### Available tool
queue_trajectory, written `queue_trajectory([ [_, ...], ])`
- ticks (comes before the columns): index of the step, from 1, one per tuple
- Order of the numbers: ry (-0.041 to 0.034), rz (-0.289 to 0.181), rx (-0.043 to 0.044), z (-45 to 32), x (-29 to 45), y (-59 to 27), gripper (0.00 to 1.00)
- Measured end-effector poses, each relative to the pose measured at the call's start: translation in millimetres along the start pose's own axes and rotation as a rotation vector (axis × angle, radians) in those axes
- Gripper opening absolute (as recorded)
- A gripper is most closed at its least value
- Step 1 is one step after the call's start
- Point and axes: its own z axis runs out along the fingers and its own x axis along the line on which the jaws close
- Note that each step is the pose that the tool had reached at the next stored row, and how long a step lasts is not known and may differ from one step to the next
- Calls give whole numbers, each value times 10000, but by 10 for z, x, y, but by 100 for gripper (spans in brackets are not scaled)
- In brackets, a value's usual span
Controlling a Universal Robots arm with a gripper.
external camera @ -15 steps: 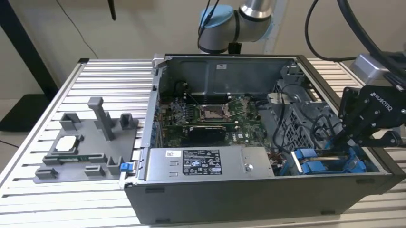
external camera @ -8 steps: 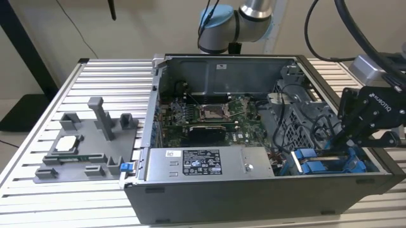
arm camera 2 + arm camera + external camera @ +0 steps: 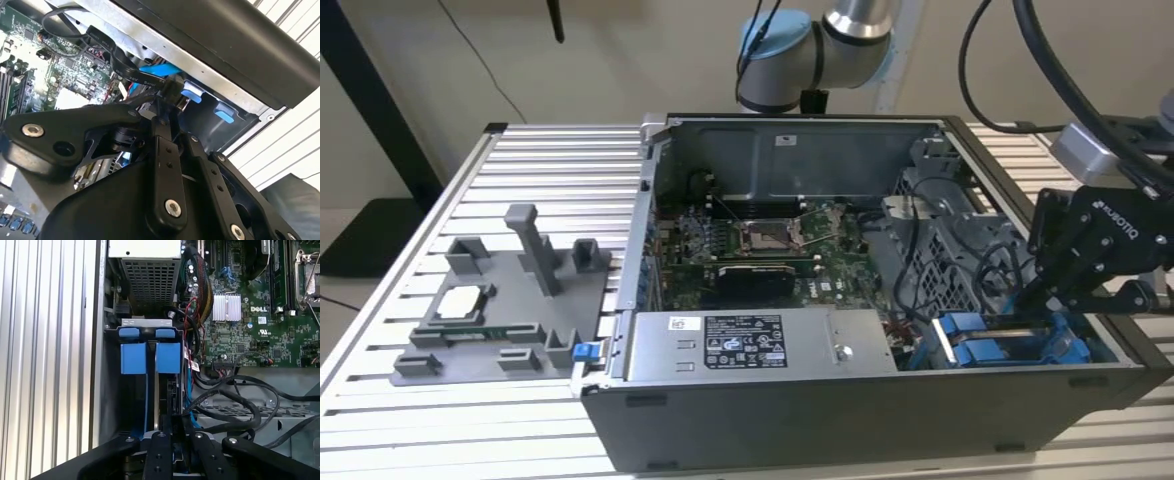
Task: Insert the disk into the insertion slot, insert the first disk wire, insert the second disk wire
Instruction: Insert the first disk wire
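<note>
**A:** so what's the gripper doing, carrying anything?

**B:** jaws pulled in narrow, and in the second wrist view the black plug end of a disk wire sits right at the tips. I'd call that a grip on the wire, though the linkage hides half the plug

**A:** and the disk?

**B:** the disk looks seated in the insertion slot, standing on edge right beside the power-supply box, with the blue carrier tabs at the end nearest the box. Its long axis runs straight away from the power-supply box. The gripper is at the end furthest from the box and in line with the disk, so the plug faces that far end along the same axis. It's close, can't tell if it's touching

**A:** arm pose?

**B:** the arm has its elbow behind the case, with the wrist out past the slot on the side away from the power-supply box. The tool is tipped down and leans back toward the box. My guess is the disk step's done and it's on a wire
</note>
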Motion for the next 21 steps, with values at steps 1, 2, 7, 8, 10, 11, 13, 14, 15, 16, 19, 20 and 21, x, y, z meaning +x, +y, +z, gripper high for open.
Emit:
queue_trajectory([
  [1, -4, -1, 0, 3, 0, 0, 0],
  [2, -5, -1, 0, 3, 0, 0, 0],
  [7, -8, 0, -8, -10, 0, 2, 100],
  [8, -12, 0, -13, -46, -1, 8, 100],
  [10, -6, 1, -17, -140, -3, 21, 100],
  [11, -6, 1, -18, -181, -4, 28, 100],
  [13, -7, 0, -18, -271, -5, 42, 100],
  [14, -6, 1, -18, -320, -6, 50, 100],
  [15, -8, 1, -18, -361, -7, 56, 100],
  [16, -5, 1, -18, -407, -8, 63, 100],
  [19, -8, 0, -18, -461, -9, 72, 100],
  [20, -9, 0, -19, -461, -9, 72, 100],
  [21, -9, -3, -19, -462, -10, 65, 100],
])
